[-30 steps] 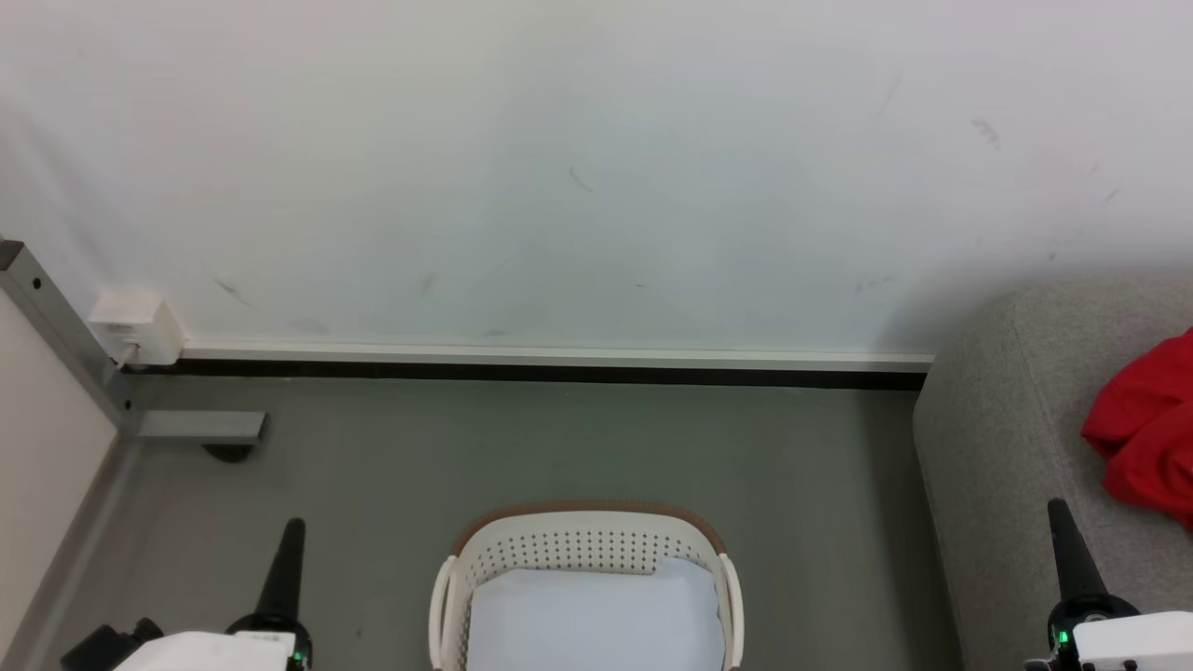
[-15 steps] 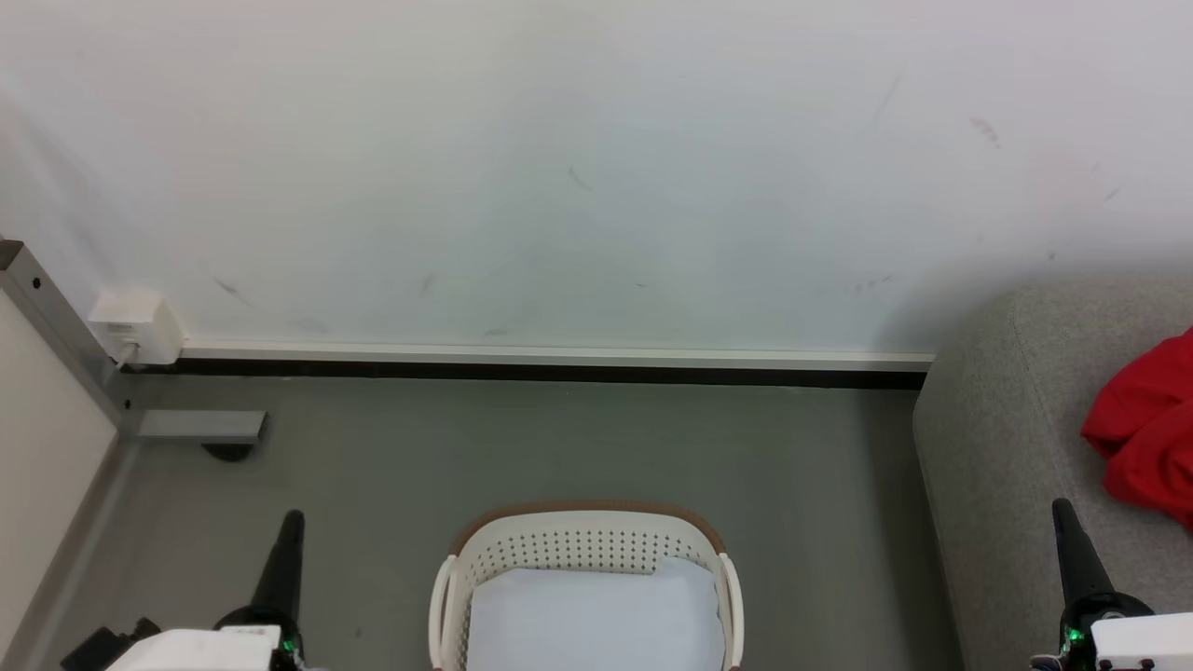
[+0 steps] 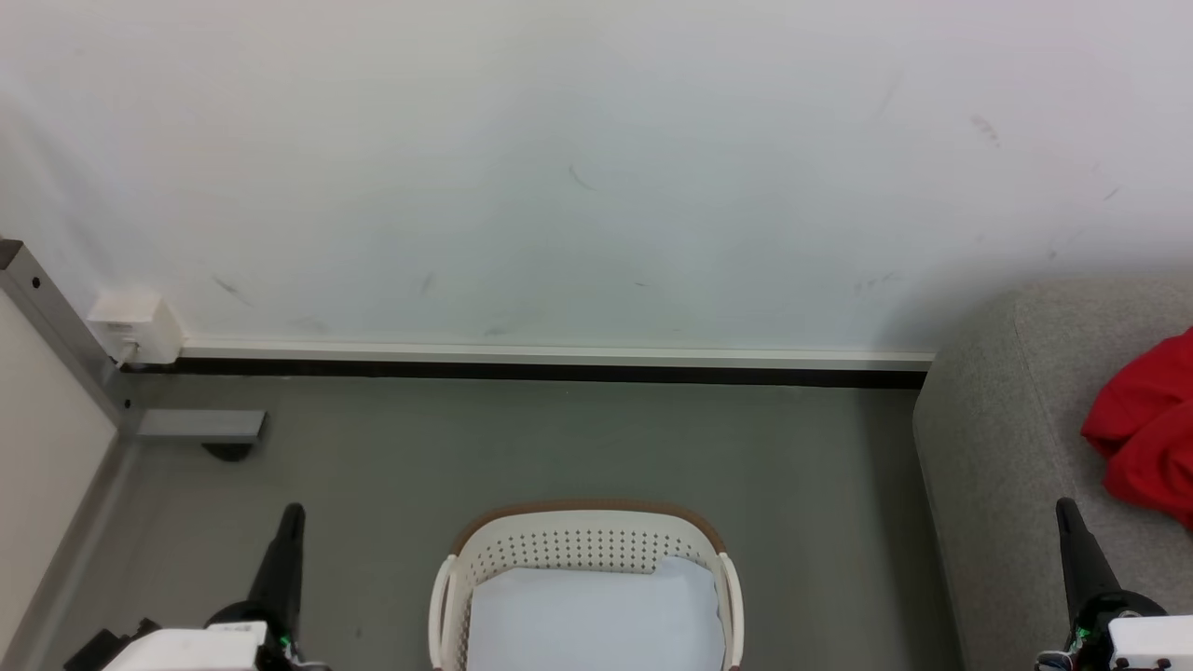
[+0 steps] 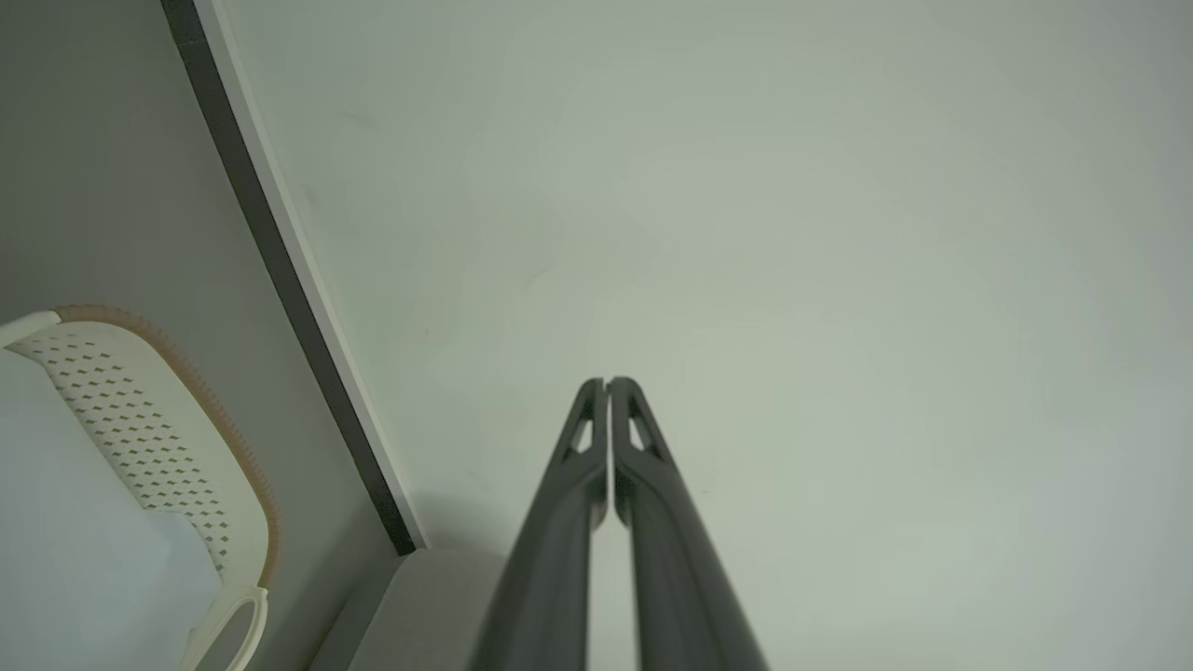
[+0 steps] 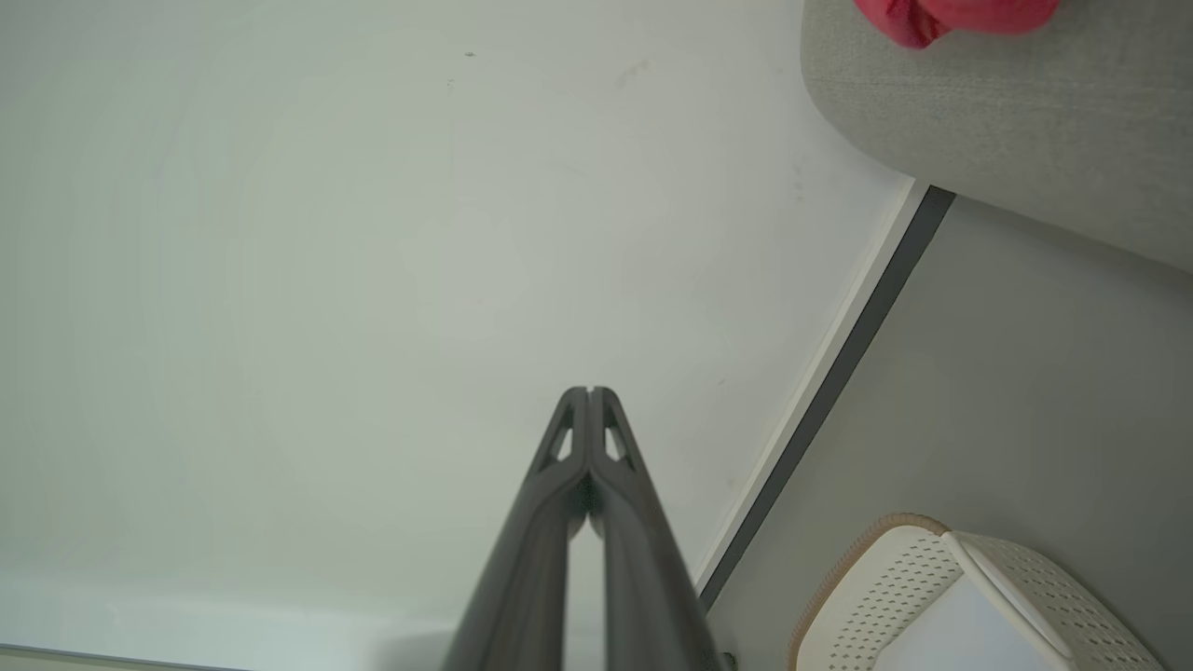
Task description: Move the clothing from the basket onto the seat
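Observation:
The white perforated basket [image 3: 578, 545] with its brown rim stands on the floor at the bottom centre, holding a flat pale sheet [image 3: 596, 615]; no red shows inside it. Bright red clothing [image 3: 1142, 429] lies bunched on the grey sofa seat [image 3: 1007, 438] at the right edge. My left gripper [image 3: 291, 514] is at the lower left, left of the basket, its fingers pressed together and empty. My right gripper [image 3: 1065, 509] is at the lower right over the sofa's front, shut and empty. The wrist views show the left gripper [image 4: 607, 383] and right gripper [image 5: 589, 391] pointing at the wall.
A white wall [image 3: 578, 168] with a skirting board [image 3: 559, 356] runs behind the basket. A grey metal post [image 3: 56, 335], a small white box [image 3: 135, 326] and a metal foot [image 3: 200, 427] stand at the left. Grey floor [image 3: 578, 438] lies between basket and wall.
Both grippers have turned slightly in the head view. The basket, the sheet and the red clothing have not moved.

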Tool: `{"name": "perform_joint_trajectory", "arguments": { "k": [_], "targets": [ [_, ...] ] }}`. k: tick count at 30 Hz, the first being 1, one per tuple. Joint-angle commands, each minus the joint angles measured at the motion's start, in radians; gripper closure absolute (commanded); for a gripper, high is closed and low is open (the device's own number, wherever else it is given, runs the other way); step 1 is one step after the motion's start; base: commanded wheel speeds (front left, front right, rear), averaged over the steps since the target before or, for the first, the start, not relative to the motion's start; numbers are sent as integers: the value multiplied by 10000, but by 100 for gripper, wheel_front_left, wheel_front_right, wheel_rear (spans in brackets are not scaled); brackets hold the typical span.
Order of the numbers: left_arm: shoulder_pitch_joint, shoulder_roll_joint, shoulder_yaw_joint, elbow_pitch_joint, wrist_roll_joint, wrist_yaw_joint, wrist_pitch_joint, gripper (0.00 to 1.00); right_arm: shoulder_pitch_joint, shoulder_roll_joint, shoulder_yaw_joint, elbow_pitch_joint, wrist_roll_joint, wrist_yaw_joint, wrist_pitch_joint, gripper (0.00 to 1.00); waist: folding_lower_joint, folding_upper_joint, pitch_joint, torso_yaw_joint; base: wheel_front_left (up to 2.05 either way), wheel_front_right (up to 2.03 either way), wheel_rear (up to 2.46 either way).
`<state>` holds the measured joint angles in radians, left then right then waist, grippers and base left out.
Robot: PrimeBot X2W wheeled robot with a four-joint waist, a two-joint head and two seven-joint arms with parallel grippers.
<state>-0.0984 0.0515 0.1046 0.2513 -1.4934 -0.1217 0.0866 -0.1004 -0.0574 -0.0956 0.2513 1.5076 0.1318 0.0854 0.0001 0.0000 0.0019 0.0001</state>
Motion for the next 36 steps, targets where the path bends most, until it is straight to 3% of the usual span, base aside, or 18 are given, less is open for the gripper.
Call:
{"name": "perform_joint_trajectory", "arguments": {
  "k": [1, 16, 36],
  "targets": [
    [-119, 22, 58, -55, -240, -50, 46, 100, -132, 13, -58, -82, 234, -18, 63, 100, 0, 0, 1, 0, 0, 0, 0],
    [-143, -8, 123, -73, -1287, -128, 321, 100, -130, 81, -236, -92, 1102, -21, 334, 100, -1, 0, 12, -1, 0, 0, 0],
    [-138, -7, 117, -72, -1252, -119, 317, 100, -129, 79, -229, -88, 1049, -21, 330, 100, -1, 0, 12, -1, 0, 0, 0]
  ]
}}
